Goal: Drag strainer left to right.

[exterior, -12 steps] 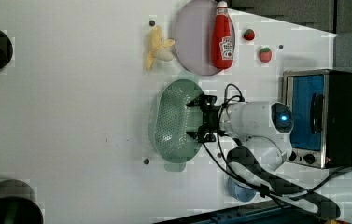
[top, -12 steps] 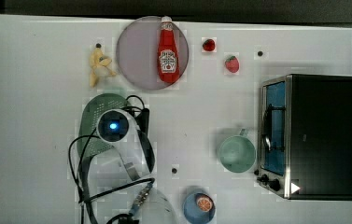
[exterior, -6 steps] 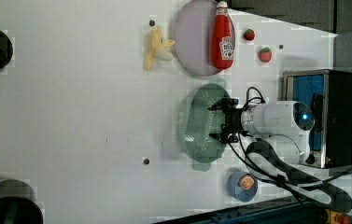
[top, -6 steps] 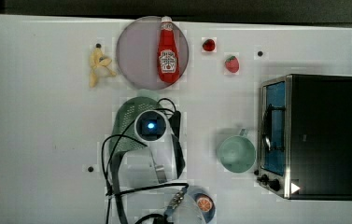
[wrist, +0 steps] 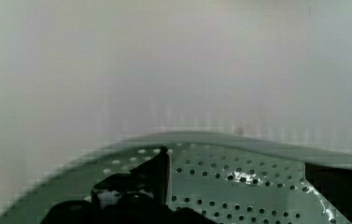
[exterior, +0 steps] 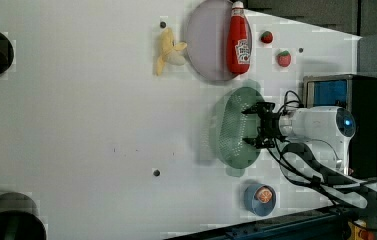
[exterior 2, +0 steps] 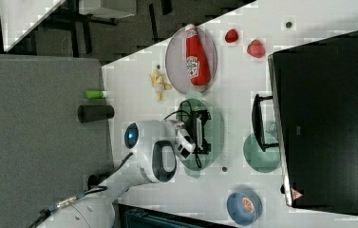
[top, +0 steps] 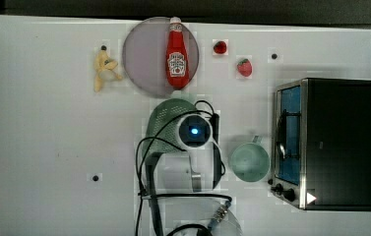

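White tabletop (top: 40, 147), grey partition panel (exterior 2: 39, 123), dark floor beyond

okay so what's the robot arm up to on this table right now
The arm has its gripper down inside a pale green strainer and is dragging it across the white table. Over the last second the strainer has slid toward the top view's right. It now sits just below the grey plate with the ketchup bottle, and left of the green mug in front of the toaster oven, with a gap still between strainer and mug.
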